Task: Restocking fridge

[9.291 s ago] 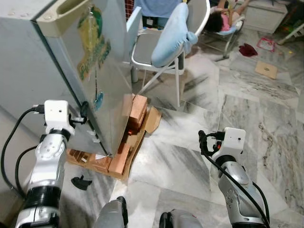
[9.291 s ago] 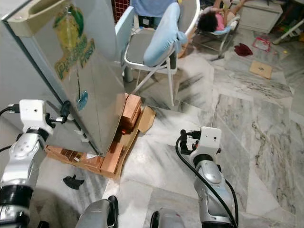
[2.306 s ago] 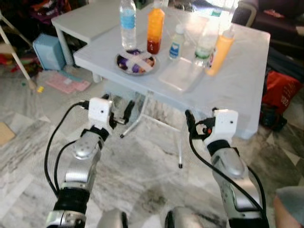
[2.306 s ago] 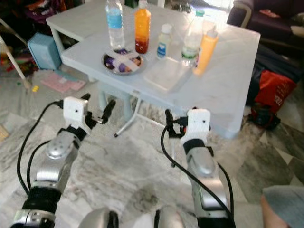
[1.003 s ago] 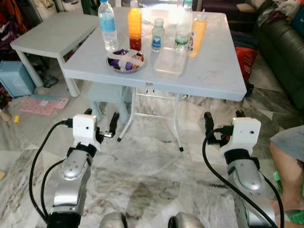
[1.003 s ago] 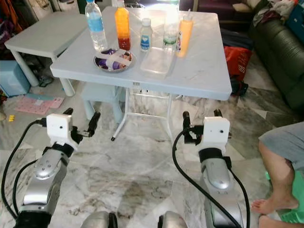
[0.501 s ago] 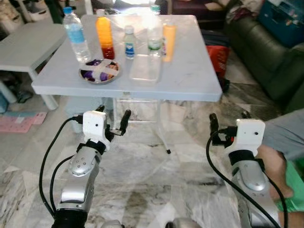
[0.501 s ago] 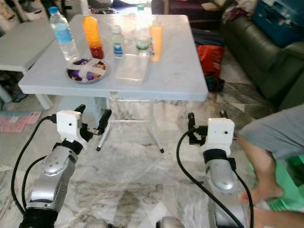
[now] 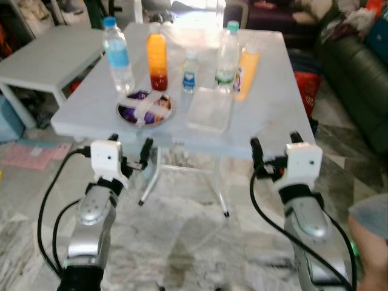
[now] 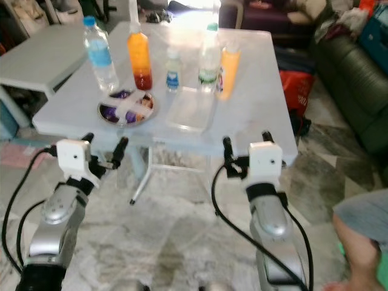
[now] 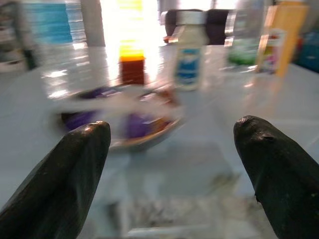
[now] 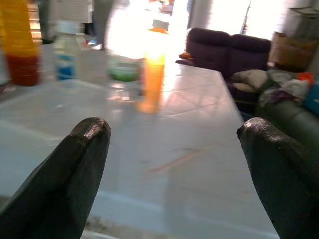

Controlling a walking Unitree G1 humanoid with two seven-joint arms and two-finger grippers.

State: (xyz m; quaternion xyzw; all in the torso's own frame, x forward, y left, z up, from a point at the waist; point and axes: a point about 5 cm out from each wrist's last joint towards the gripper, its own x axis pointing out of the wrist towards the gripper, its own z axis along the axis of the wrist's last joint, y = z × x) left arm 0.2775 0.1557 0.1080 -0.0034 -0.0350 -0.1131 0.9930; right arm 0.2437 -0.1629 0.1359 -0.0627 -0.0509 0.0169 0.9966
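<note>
A grey folding table (image 9: 273,115) stands right in front of me. On it are a water bottle with a blue label (image 9: 117,53), an orange juice bottle (image 9: 157,60), a small white bottle (image 9: 190,74), a clear bottle with a green label (image 9: 227,56) and a yellow-orange bottle (image 9: 245,66). In front of them lie a plate of purple items (image 9: 144,108) and a clear lidded container (image 9: 209,109). My left gripper (image 9: 128,145) is open and empty at the table's near edge, facing the plate (image 11: 124,119). My right gripper (image 9: 276,145) is open and empty beside it, facing the yellow-orange bottle (image 12: 152,74).
A lower grey table (image 9: 42,57) stands to the left. A dark sofa (image 9: 357,66) and a red bag (image 9: 306,85) are on the right. A person's leg (image 9: 370,224) shows at the lower right. The floor is marble, with a pink mat (image 9: 27,154) at the left.
The camera has come closer to the table, which now reaches down to my grippers. Both grippers stay open and raised as before.
</note>
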